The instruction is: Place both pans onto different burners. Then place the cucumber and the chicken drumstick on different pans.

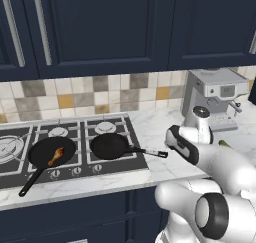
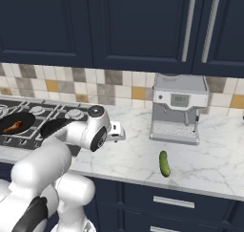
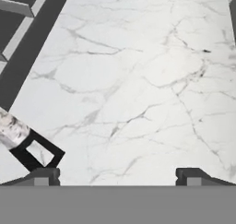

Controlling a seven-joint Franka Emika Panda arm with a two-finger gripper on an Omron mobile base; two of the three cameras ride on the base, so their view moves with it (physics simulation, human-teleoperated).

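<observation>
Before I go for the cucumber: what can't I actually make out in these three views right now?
- Cucumber, left base view: just a green sliver behind the arm.
- Empty pan, right base view: mostly covered by the arm; its burner can't be told there.
- Drumstick pan, right base view: cut off by the left edge.
- Gripper, hand view: open, tips alone visible; height above the counter unclear.

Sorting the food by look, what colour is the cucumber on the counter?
The cucumber is dark green, clearest in the right base view.
</observation>
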